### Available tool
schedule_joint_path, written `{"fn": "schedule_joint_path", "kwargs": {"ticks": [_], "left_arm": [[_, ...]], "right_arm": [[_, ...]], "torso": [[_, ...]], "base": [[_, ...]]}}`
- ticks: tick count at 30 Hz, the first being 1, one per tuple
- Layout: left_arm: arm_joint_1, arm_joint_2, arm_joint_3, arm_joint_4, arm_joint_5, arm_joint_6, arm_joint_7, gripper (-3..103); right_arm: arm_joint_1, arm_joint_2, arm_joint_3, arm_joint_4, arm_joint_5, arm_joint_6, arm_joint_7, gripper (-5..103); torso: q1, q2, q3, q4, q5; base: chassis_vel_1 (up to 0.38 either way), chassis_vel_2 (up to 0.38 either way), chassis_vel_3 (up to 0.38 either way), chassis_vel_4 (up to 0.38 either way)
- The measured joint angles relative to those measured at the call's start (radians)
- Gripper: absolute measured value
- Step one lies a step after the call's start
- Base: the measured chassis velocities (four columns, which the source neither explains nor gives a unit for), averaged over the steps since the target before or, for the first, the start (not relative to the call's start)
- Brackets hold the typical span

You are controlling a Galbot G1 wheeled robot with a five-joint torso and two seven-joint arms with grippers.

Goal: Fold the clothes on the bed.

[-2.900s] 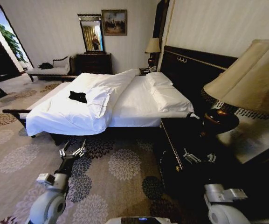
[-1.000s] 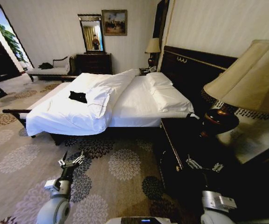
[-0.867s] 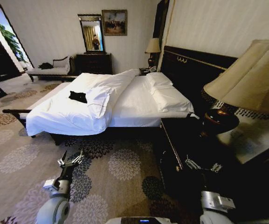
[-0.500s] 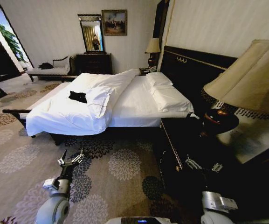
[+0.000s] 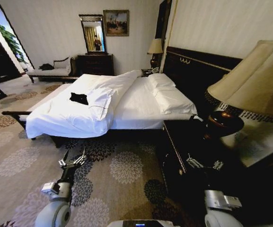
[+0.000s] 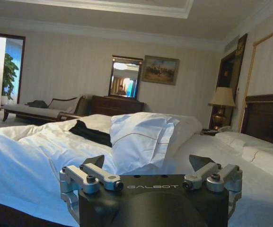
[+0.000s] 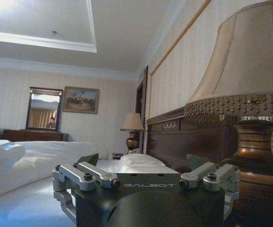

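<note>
**Shirt waits on the bed as robot stands well back**

A black T-shirt (image 5: 79, 98) lies crumpled and unfolded on the white duvet (image 5: 65, 118) of the bed (image 5: 141, 106), toward its foot end and just beside a turned-back fold of bedding. Neither arm is near it. The left claw (image 5: 73, 162) hangs low over the patterned carpet (image 5: 122, 165) short of the bed's side, fingers spread with nothing between them; the right claw (image 5: 204, 163) sits before the dark nightstand (image 5: 174, 142), also spread and empty, close to a large table lamp (image 5: 250, 90). The task looks unstarted: the robot must close in before any fold. The risks, judged from here, lie in that approach. The right arm is tight against nightstand and lamp and could knock the shade if it swings. At the bed, a claw reaching for the dark cloth might pinch duvet along with it and drag the bedding.
</note>
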Motion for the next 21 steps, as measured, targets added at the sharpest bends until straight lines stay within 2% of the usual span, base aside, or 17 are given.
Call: {"fn": "schedule_joint_path", "kwargs": {"ticks": [13, 16, 21], "left_arm": [[-0.010, 0.021, -0.014, 0.020, -0.024, -0.013, 0.002, 100], [-0.009, 0.038, -0.012, 0.003, -0.067, 0.007, 0.001, 100], [-0.028, 0.065, -0.007, 0.008, -0.087, 0.026, -0.001, 100]], "right_arm": [[-0.010, 0.072, -0.026, 0.006, -0.020, 0.018, -0.013, 100], [-0.015, 0.093, -0.025, 0.009, -0.015, 0.021, -0.021, 100], [-0.025, 0.106, -0.029, 0.003, 0.005, 0.020, -0.020, 100]], "torso": [[0.000, 0.000, 0.000, 0.0000, -0.0003], [0.000, 0.000, 0.000, 0.0001, -0.0002], [0.000, 0.000, 0.000, -0.0002, 0.0000]], "base": [[-0.045, 0.052, 0.041, -0.056], [-0.072, 0.049, 0.072, -0.047], [-0.069, 0.056, 0.067, -0.064]]}}
